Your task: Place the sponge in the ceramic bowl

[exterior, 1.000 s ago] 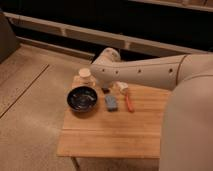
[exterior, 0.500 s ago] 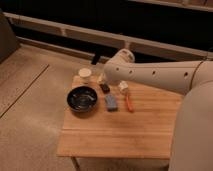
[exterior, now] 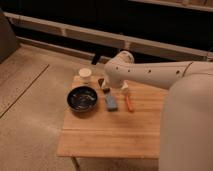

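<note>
The sponge (exterior: 111, 102), a small flat blue block, lies on the wooden table (exterior: 110, 135) just right of the ceramic bowl (exterior: 82, 98). The bowl is wide, dark and glossy, and it stands at the table's left side with nothing blue inside it. My white arm reaches in from the right, and its gripper (exterior: 116, 89) hangs well above the far end of the sponge, between the sponge and the table's back edge.
A cream-white cup (exterior: 85, 75) stands behind the bowl at the table's back left corner. A small black object (exterior: 102, 82) lies beside it. A thin orange tool (exterior: 129, 102) lies right of the sponge. Bare floor surrounds the table on the left.
The arm's end has shifted only a little, and stays near the black object, well above the sponge's far end. The sponge and the bowl have not moved.
</note>
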Tool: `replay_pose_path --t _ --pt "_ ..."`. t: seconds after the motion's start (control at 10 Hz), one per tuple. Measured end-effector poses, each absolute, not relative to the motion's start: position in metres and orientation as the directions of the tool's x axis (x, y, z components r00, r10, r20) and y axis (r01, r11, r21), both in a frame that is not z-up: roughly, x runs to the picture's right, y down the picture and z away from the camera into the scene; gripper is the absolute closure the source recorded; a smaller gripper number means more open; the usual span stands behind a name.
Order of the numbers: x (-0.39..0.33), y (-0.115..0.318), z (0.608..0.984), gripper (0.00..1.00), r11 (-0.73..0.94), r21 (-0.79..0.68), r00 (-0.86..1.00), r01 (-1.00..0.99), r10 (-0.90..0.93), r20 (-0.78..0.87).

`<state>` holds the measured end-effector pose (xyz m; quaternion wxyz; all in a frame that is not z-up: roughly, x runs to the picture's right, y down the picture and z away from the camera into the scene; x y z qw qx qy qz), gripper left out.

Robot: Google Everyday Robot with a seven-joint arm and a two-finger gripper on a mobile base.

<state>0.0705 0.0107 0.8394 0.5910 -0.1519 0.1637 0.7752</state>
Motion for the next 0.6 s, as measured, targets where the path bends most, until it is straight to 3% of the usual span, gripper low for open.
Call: replay_pose_path --t 0.4,0.6 --pt "0.104 -0.023 0.868 0.35 -0.416 0.07 -0.401 -0.907 0.799 -0.448" --pt "0.101 -0.014 0.88 0.35 -0.491 0.049 -0.445 -0.87 0.738 -0.508"
